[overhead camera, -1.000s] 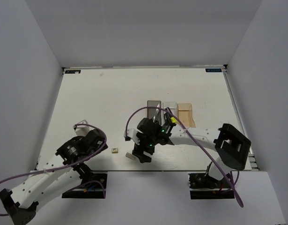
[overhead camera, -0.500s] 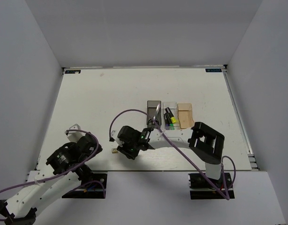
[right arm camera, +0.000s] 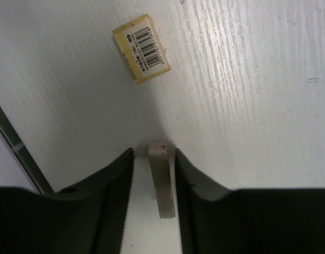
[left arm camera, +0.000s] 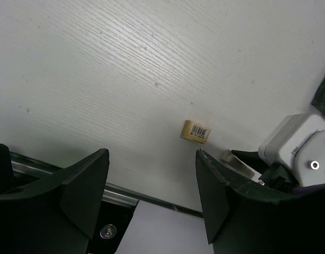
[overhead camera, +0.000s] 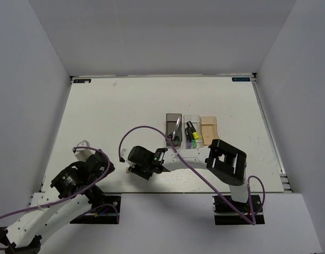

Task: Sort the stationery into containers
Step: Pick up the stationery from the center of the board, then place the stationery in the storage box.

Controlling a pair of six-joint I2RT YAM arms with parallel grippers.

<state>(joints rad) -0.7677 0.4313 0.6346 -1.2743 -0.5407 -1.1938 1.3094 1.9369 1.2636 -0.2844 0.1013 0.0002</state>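
Working on the erasers, by the look of it the last loose pieces. Closing the right claw on the grey eraser [right arm camera: 161, 182], fingers not yet gripping it, with its end showing just past the tips. Reaching low over the desk [overhead camera: 125, 111] near the front edge, well apart from the bins and off to their left. Pointing at the beige eraser [right arm camera: 141, 48], lying flat with its barcode up, just ahead of the tips and not touching them. Hanging the left claw [left arm camera: 150, 156] wide open and empty close by, above the front rail [left arm camera: 130, 191].

Showing the scissors [overhead camera: 176, 128] already in the dark bin [overhead camera: 173, 117] and the highlighters [overhead camera: 191, 133] in the clear bin [overhead camera: 192, 118] beside it. Leaving the tan bin [overhead camera: 209, 129], apparently bare, for the erasers.

Probably calling next for lifting off the desk, swinging right across to the tan bin and opening only once above it. Looking like no room between the fingers for a second piece, so risking a nudge to the beige eraser if pressing lower here.

Working on a matte white surface with fine wood grain, boxed in by plain white walls [overhead camera: 162, 37] on three sides. Trailing a purple cable [overhead camera: 144, 128] in a loop over the right arm.
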